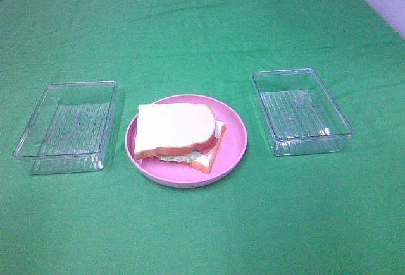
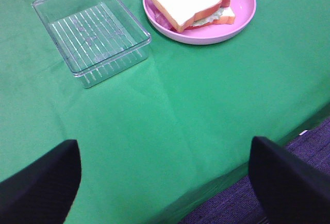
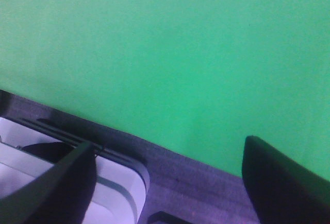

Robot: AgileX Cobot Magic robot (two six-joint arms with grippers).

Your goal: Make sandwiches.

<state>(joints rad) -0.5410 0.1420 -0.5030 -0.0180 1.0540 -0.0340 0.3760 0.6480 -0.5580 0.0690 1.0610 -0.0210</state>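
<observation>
Sandwich (image 1: 180, 133) sits stacked on pink plate (image 1: 234, 152), lettuce peeking out near edge. Clear tray (image 1: 66, 126) left of plate, second clear tray (image 1: 300, 110) right of plate. Left gripper (image 2: 165, 183) spread, empty, near green cloth (image 1: 202, 224) edge. Right gripper (image 3: 170, 183) spread, empty.

looks like a lab test bench: green cloth (image 1: 202, 28) over a table, toy sandwich (image 1: 180, 134), purple carpet (image 2: 289, 183) underneath.
</observation>
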